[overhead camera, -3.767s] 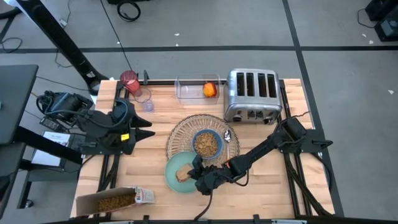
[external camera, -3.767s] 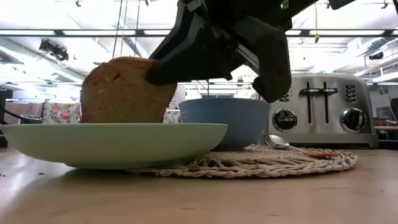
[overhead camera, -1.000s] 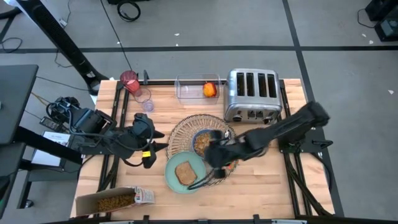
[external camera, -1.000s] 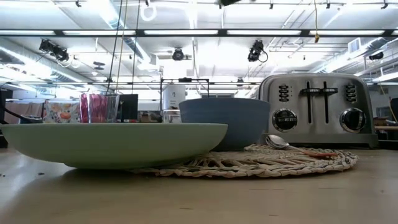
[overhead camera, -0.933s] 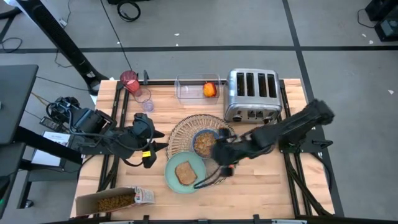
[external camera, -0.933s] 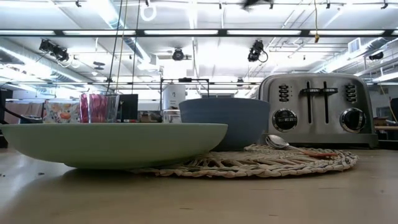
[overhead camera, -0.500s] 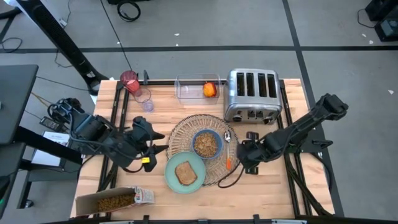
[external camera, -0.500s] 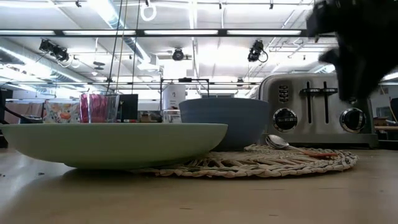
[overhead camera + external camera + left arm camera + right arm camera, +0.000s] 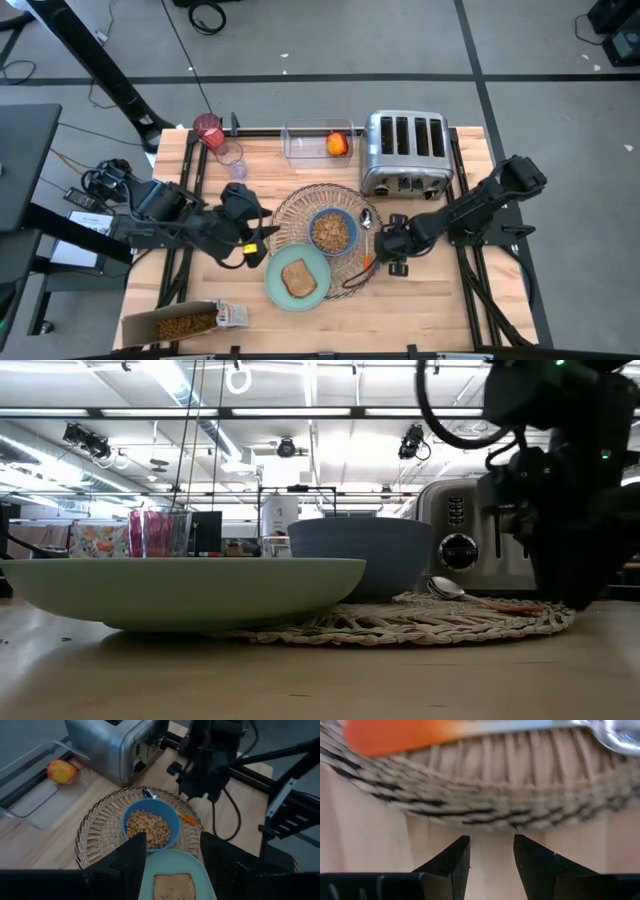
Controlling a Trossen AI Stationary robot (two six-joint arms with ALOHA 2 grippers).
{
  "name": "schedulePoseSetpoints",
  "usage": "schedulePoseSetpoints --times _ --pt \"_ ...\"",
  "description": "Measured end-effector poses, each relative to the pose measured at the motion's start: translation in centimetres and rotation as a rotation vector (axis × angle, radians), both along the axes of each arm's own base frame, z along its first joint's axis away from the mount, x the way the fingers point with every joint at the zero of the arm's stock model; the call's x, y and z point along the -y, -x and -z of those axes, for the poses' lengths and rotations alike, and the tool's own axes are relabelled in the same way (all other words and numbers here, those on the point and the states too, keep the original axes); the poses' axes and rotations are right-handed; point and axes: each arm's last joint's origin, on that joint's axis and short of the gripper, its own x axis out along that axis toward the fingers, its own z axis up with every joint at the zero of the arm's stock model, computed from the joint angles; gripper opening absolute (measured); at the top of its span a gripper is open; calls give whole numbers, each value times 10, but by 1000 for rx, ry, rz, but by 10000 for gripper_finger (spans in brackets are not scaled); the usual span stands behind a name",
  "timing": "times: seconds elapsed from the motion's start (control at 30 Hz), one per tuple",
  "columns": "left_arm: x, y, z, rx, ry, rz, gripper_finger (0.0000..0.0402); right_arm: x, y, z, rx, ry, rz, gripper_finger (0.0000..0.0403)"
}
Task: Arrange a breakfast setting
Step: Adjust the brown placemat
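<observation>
Since half a second ago the right claw point(image 9: 383, 250) has slid back toward the woven placemat point(image 9: 290, 212) and now sits low over the tabletop point(image 9: 430, 290) just off the mat's rim, right beside the orange-handled spoon point(image 9: 368, 240); the left claw point(image 9: 262, 243) has also crept closer to the mat from the other side. On the placemat stands the small blue bowl point(image 9: 332, 231) filled with cereal, and the pale green plate point(image 9: 272, 282) overlaps the mat's near edge with a slice of toast point(image 9: 297, 279) lying flat on it. The spoon lies on the mat next to the bowl, its metal end toward the toaster point(image 9: 404, 152) and its orange handle toward the right claw. From the right wrist view that claw's two fingers point(image 9: 452, 865) stand apart with bare wood between them, pointing at the mat's edge and the spoon handle above it, gripping nothing. The right arm reaches in low from the table's right edge, elbow raised, wrist bent down. The left arm stretches across from the left edge, its claw parted and empty, aimed at the plate and bowl. Farther back, the orange-red fruit point(image 9: 338, 144) rests in a clear tray point(image 9: 300, 143) beside the toaster, and the dark red cup point(image 9: 208, 130) stands at the far left corner. A cardboard cereal box point(image 9: 185, 321) lies at the near left corner.
</observation>
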Motion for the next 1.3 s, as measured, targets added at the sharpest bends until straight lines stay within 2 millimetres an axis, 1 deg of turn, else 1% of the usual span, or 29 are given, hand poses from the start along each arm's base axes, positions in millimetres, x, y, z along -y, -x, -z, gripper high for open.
schedulePoseSetpoints --times 0.23,0.43,0.5,0.57,0.67,0.8,0.9,1.03,1.13,1.3 --pt "-2 -1 0 2 3 -11 192 6 -11 -3 65 -74 -28 158" --pt "-4 -2 0 5 10 -23 192 2 -20 -6 147 -181 -60 158" --pt "-5 -3 0 5 10 -28 192 -1 -23 -9 159 -231 -100 158" --pt "-8 -4 0 7 12 -39 192 -1 -23 -14 137 -212 -131 158" --pt "-13 -6 -1 7 8 -60 192 4 -23 -20 130 -82 -133 158" --pt "-22 -10 -1 8 6 -93 192 16 -27 -19 153 77 -92 158" --pt "-26 -11 -1 8 0 -105 192 23 -29 -15 145 132 -74 158" --pt "-29 -14 -3 26 -14 -99 192 28 -35 -12 159 134 -67 158" --pt "-29 -15 -3 29 -17 -98 192 27 -38 -5 146 76 -83 158" --pt "-29 -15 -3 27 -20 -97 192 15 -39 3 123 14 -120 158"
